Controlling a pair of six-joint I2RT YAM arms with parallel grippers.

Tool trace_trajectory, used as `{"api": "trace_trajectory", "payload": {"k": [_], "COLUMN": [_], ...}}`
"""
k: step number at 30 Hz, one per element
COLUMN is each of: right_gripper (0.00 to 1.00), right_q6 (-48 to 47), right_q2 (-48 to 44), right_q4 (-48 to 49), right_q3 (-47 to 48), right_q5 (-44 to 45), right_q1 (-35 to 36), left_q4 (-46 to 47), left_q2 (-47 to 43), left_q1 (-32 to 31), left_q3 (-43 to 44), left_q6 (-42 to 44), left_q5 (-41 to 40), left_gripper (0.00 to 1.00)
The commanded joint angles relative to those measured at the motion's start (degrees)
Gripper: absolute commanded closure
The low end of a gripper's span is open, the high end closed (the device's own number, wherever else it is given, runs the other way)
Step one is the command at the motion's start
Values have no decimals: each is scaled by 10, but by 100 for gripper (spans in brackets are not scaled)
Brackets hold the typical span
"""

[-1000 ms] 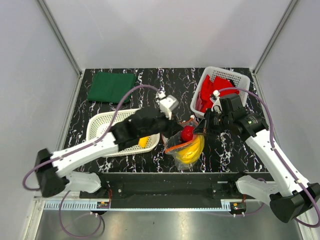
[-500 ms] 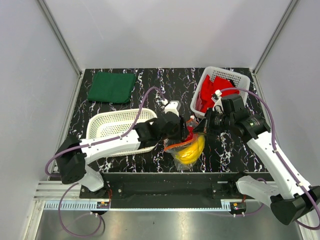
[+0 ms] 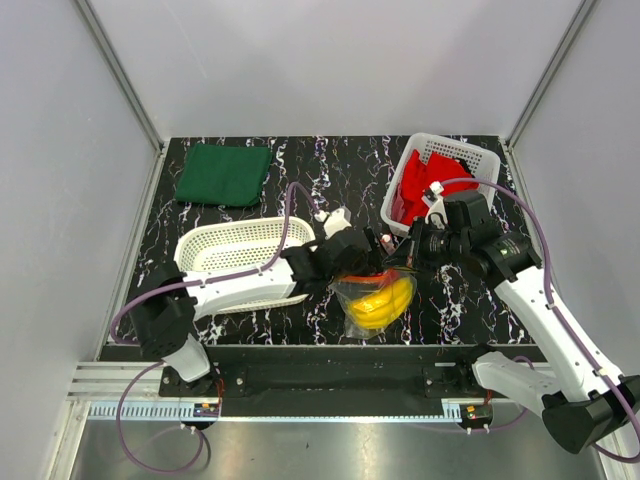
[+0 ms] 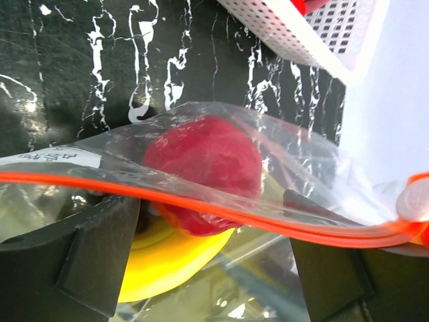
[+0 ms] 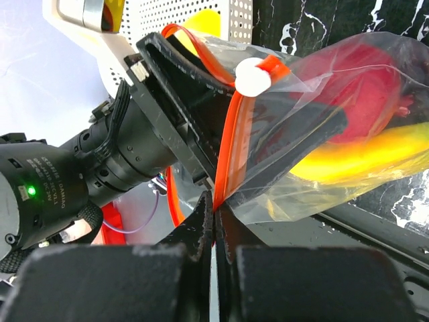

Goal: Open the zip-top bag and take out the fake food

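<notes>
The clear zip-top bag lies at the front middle of the table. My right gripper is shut on its orange zip strip, just below the white slider. My left gripper is open wide at the bag's mouth. One of its black fingers shows through the plastic, inside the bag. Fake food fills the bag: a red round fruit and yellow bananas.
A white mesh basket sits to the left, partly under my left arm, and a yellow piece shows by it. A second white basket at the back right holds red cloth. A green cloth lies back left.
My left gripper came down to the bag's mouth and opened wide there. The red fruit is now hidden under it from above. My right gripper kept its hold.
</notes>
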Motion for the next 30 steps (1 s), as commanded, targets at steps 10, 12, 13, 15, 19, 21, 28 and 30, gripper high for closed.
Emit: {"api": "trace_trajectory", "payload": {"k": [10,12,13,15,19,21,28,30], "right_gripper": [100,100,100,100,100,100,100,100], "right_q6": [14,14,14,13,5,1,-23,-28], "right_q2": [-4,-4,-4,-5,-8,-10,-32,-40], "right_q4": [47,47,47,45,33,31,-13,-24], "right_q3": [6,6,6,8,10,7,-1,-3], "right_q5": [-33,-34,-34,-34,-24,-19,48,61], "right_q1": [2,2,2,3,2,2,2,2], "left_q4": [105,117,143,165,181,173,109,105], "left_q2": [63,65,64,60,42,17,-75,-96], "left_q1": [-6,-6,-5,-6,-8,-9,-32,-34], "left_q3": [4,-3,-8,-24,-32,-36,-27,-28], "left_q6": [-72,-69,-66,-61,-16,2,184,216], "left_q5": [-6,-20,-21,-26,-35,-50,-127,-125], "left_gripper": [12,16,23,33,53,64,88,93]}}
